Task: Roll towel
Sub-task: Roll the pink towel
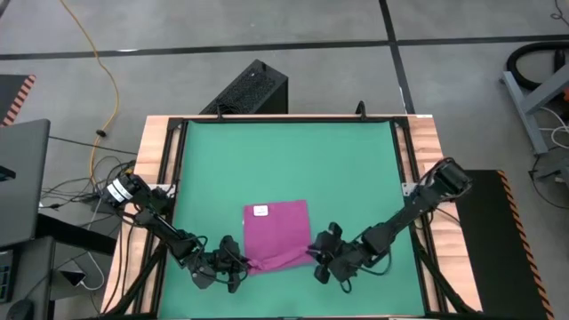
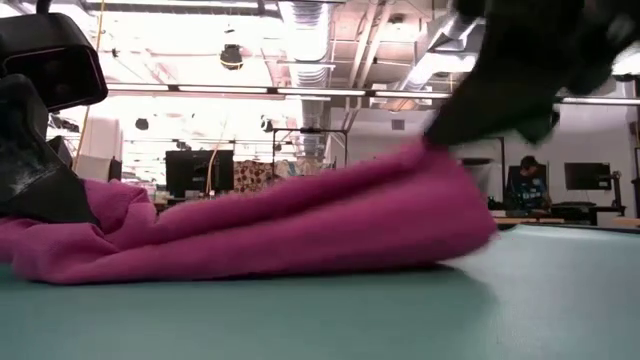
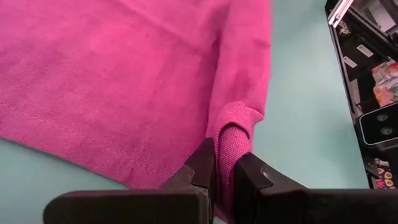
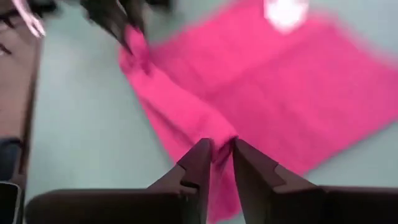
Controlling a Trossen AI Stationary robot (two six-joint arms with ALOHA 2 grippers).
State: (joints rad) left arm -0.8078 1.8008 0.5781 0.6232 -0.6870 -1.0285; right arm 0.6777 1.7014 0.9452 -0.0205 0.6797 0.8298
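The magenta towel [image 1: 277, 233] lies on the green table, its white tag [image 1: 260, 211] near the far left corner. My left gripper [image 1: 236, 267] is at the towel's near left corner, shut on it. My right gripper [image 1: 318, 258] is at the near right corner, closing on the cloth. In the low view the towel [image 2: 300, 225] rises toward the right gripper [image 2: 470, 110], while its left end bunches by the left gripper [image 2: 40, 170]. The far part of the towel lies flat on the table. My left gripper pinches a small bunched fold at the towel's near left corner [image 3: 235, 140] between its two fingers. It comes slanting down from the table's near left side. The fold stands up between the fingertips; the rest of the cloth lies flat beyond. My right gripper has the towel's near right corner [image 4: 219, 144] between its two fingers, slanting down from the near right side. That corner is lifted off the table [image 2: 440, 165], and the cloth slopes down from it to the left.
Bare green table surface [image 1: 284, 160] spreads beyond the towel to the far edge. Wooden and black frame rails [image 1: 404, 151] border the table on both sides. A person sits far off in the room [image 2: 527, 180].
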